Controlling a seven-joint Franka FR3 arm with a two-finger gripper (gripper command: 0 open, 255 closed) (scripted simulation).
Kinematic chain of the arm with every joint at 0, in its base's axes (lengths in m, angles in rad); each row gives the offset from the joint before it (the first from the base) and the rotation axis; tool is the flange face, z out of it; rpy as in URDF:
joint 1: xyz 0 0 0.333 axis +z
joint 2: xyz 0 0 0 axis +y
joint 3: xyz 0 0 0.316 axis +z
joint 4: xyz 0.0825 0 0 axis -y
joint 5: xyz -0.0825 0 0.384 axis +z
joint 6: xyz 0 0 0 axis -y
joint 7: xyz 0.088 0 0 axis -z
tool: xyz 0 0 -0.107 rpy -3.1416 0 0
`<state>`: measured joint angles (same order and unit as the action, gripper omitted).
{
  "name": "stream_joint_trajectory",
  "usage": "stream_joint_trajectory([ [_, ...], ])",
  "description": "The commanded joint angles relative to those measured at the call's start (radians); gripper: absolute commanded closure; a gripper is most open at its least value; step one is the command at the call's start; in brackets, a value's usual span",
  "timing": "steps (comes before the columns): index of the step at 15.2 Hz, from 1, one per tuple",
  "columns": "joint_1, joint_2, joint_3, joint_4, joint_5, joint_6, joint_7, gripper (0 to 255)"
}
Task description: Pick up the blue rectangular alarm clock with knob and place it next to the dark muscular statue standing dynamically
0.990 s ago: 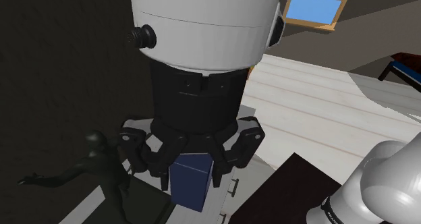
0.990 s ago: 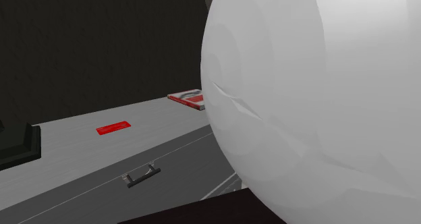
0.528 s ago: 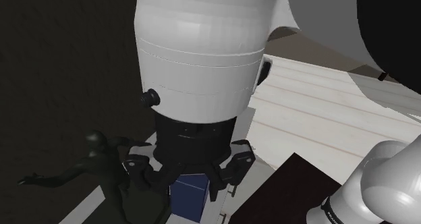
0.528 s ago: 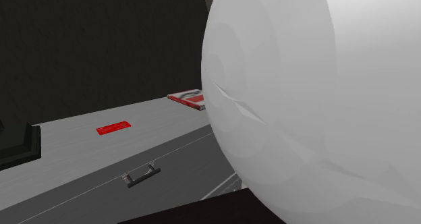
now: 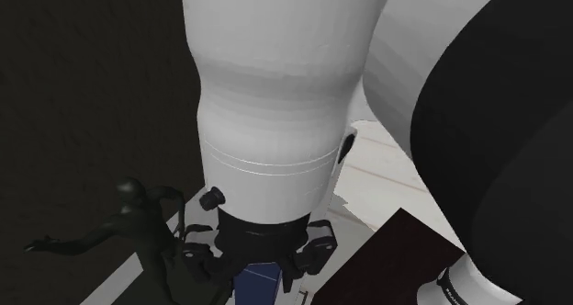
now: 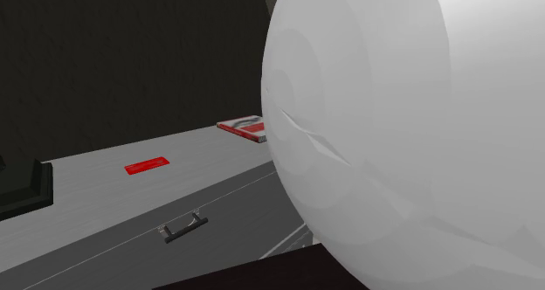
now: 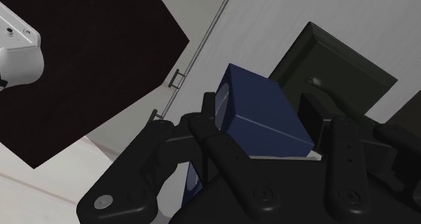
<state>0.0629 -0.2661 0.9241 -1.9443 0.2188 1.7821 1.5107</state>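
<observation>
At the shoulder view's bottom centre, the claw [image 5: 255,270] is clasping the dark blue clock [image 5: 257,285] just right of the black statue [image 5: 138,228].

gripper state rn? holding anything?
Gripper: closed on the blue clock, next to the statue.

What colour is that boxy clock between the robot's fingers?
The clock is dark blue, close to navy, with a paler, greyish face. It shows best in the wrist view.
</observation>
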Motion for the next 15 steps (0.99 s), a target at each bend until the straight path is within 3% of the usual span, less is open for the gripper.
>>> stream_joint_trajectory([
  [1, 0.000, 0.003, 0.004, -0.024, 0.000, 0.027, -0.001, 255],
  [15, -0.005, 0.048, 0.054, -0.182, -0.018, 0.219, 0.017, 255],
])
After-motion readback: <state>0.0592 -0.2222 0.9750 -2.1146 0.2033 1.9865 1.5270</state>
